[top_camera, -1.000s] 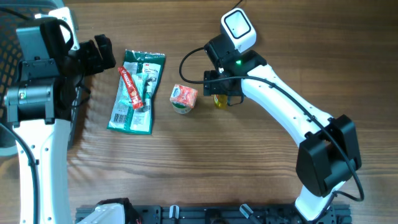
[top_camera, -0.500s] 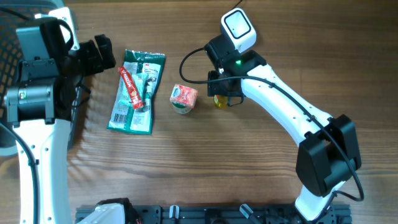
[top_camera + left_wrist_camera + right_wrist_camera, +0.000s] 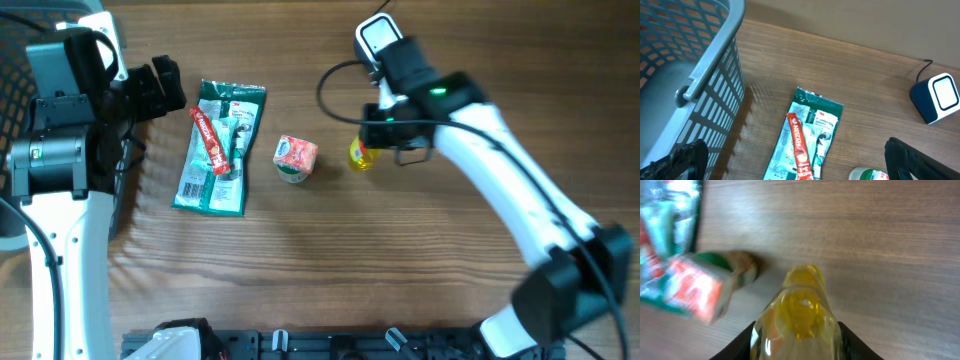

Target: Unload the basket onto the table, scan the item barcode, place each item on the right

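Observation:
A small yellow bottle (image 3: pixel 359 154) (image 3: pixel 801 311) sits between the black fingers of my right gripper (image 3: pixel 372 148) (image 3: pixel 797 342). The jaws press on both its sides, so the gripper is shut on it. The white and blue barcode scanner (image 3: pixel 376 37) (image 3: pixel 938 96) stands at the far edge of the table, just behind the right wrist, which partly covers it. My left gripper (image 3: pixel 160 88) (image 3: pixel 800 167) hangs wide open at the left above the packets, holding nothing.
A green packet (image 3: pixel 222 150) (image 3: pixel 812 125) lies flat with a red sachet (image 3: pixel 208 140) (image 3: pixel 800 145) on top of it. A small red and white packet sits on a green and white tub left of the bottle. A grey basket (image 3: pixel 695 65) stands at the far left.
My right jaws have closed on the yellow bottle. The right arm has swung to the right, and the bottle has shifted slightly with it. The left arm has not moved.

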`<state>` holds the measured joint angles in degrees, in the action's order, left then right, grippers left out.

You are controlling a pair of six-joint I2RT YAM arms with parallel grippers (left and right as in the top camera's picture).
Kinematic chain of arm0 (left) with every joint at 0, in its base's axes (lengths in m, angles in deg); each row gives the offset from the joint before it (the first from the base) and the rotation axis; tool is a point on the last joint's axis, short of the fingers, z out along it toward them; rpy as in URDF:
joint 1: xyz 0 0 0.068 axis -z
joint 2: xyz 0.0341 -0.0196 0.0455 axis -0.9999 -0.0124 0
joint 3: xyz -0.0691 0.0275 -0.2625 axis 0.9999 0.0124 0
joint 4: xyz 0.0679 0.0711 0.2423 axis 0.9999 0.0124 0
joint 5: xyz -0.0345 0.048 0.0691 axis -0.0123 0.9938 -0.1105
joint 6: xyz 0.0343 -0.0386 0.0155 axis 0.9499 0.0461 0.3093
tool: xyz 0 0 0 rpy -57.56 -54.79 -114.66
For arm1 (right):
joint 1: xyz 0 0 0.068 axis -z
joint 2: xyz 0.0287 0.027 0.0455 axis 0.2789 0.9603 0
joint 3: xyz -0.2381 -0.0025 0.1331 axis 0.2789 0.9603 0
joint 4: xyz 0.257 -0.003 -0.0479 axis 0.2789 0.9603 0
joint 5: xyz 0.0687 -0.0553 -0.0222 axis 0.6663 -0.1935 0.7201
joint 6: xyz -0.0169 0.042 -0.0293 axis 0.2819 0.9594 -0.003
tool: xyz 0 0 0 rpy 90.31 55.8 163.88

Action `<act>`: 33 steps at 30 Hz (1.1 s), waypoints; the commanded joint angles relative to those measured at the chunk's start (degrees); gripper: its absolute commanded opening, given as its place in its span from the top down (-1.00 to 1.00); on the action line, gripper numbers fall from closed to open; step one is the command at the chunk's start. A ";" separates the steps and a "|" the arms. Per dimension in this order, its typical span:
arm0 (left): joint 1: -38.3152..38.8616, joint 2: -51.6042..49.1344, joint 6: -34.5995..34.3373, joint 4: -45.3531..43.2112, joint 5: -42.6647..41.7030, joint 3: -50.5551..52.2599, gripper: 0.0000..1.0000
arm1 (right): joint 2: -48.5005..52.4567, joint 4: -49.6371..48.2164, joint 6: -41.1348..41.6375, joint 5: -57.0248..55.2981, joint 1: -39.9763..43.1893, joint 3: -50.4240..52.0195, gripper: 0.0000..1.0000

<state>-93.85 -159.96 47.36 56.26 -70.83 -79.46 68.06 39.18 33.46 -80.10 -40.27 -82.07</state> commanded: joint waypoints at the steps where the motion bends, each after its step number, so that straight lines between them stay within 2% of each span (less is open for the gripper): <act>1: -0.22 -0.11 0.48 -0.13 0.35 -0.48 -1.00 | -7.15 2.10 -7.61 17.46 5.95 -0.35 0.42; 4: -0.22 -0.11 0.46 -0.13 0.35 -0.48 -1.00 | -10.75 4.20 -14.38 34.93 9.92 -0.35 0.41; 10: -0.22 -0.11 0.48 -0.13 0.35 -0.48 -1.00 | -11.56 5.84 -22.40 48.87 10.16 0.68 0.41; 17: -0.22 -0.11 0.48 -0.13 0.35 -0.48 -1.00 | -11.56 4.28 -26.86 53.70 10.16 11.21 0.41; 22: -0.22 -0.11 0.48 -0.13 0.33 -0.48 -1.00 | -11.56 -3.50 -27.02 60.94 10.19 20.81 0.41; 24: -0.22 -0.11 0.48 -0.13 0.35 -0.48 -1.00 | -11.56 -3.50 -28.41 61.66 10.16 21.33 0.41; 28: -0.22 -0.11 0.46 -0.13 0.35 -0.48 -1.00 | -11.58 -1.97 -30.82 70.05 10.19 21.38 0.41; 33: -0.22 -0.11 0.48 -0.13 0.35 -0.48 -1.00 | -11.58 0.02 -31.28 70.34 10.16 21.38 0.41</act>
<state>-93.85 -159.96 47.36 56.26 -70.83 -79.46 57.55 38.55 4.07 -15.38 -30.02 -60.76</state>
